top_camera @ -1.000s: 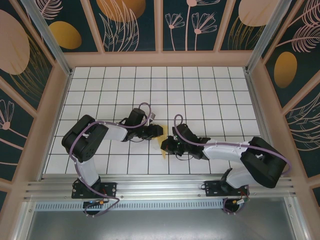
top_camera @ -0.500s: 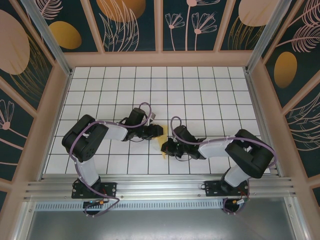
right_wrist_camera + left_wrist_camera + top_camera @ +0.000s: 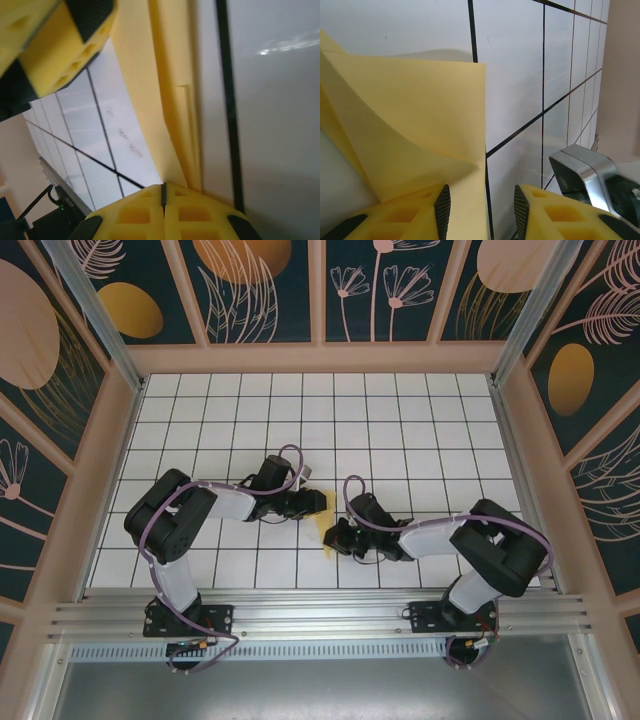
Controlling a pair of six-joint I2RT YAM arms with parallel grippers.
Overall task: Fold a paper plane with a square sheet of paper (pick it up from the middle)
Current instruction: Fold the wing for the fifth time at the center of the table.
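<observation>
**Yellow sheet mid-fold, a gripper at each side**

Yellow shows dead centre of the overhead frame. That's your square sheet of paper [image 3: 320, 527], lying on the white grid table [image 3: 400, 420] between the two wrists.

Look at your left gripper [image 3: 482, 200], low in its own wrist view. The jaws are parted, the sheet's edge lies in the gap, and a raised fold of paper climbs the left half of the frame.

Now your right gripper [image 3: 163, 192], at the bottom centre of its view. The fingers are pressed tight together and the layered edge runs right down to the tips. I can't tell whether a layer is nipped in that seam.

To my eye this is a crease waiting to be set. Use the right tip as a low anchor, line the raised fold up with its edge first, then press down with the left. Stroke along the fold, not across it, since thin paper like this will likely buckle or skid.
</observation>
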